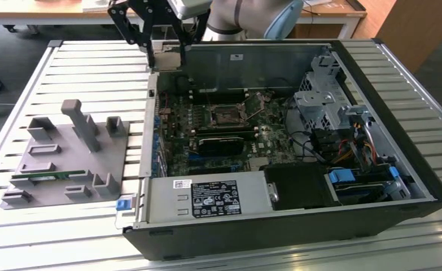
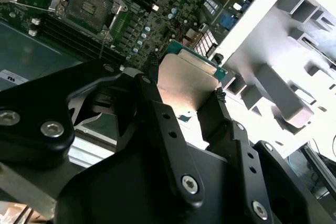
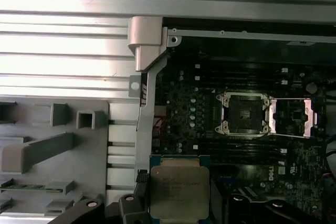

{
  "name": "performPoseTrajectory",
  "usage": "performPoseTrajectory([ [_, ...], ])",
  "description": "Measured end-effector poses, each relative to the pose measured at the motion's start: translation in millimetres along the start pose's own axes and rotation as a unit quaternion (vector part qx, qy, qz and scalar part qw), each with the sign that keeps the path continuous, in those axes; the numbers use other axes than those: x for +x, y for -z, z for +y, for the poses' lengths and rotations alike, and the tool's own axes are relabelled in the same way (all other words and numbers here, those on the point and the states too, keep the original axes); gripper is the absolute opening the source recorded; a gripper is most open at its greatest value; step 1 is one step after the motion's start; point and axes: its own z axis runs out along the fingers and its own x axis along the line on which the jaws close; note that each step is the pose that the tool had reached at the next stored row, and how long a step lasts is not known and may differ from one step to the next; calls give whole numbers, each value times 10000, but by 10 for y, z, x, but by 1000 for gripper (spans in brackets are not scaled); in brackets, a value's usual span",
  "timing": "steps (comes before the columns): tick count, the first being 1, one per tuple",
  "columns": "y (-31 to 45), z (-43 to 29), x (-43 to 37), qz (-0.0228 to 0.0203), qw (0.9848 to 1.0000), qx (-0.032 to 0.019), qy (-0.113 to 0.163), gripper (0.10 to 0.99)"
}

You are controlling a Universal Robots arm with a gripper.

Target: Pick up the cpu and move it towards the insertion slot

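Observation:
My gripper [image 2: 185, 88] is shut on the cpu [image 2: 186, 80], a flat silver square with a pale-green rim, pinched at two opposite edges by the black fingers [image 2: 157, 114]. In the first wrist view the cpu [image 3: 178, 190] hangs over the near edge of the motherboard. The insertion slot [image 3: 244, 111], a black square socket in a silvery bracket, lies open some way off with its lid [image 3: 294, 116] flipped aside. In the exterior view the gripper [image 1: 166, 49] hovers above the case's back corner on the view's left, and the slot [image 1: 224, 116] sits at mid-board, below and to its right.
The open computer case [image 1: 401, 96] lies on a slatted metal table [image 1: 78, 73]. A grey fixture tray [image 1: 55, 164] with upright holders and a green memory stick [image 1: 47, 176] is at the exterior view's left. A power supply [image 1: 205, 197] and a drive cage [image 1: 326, 101] crowd the case.

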Motion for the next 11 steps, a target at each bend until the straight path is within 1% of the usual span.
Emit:
performPoseTrajectory([
  [7,-2,50,-109,0,10000,-2,1,541],
  [11,-3,79,-171,0,10000,-20,2,541],
])
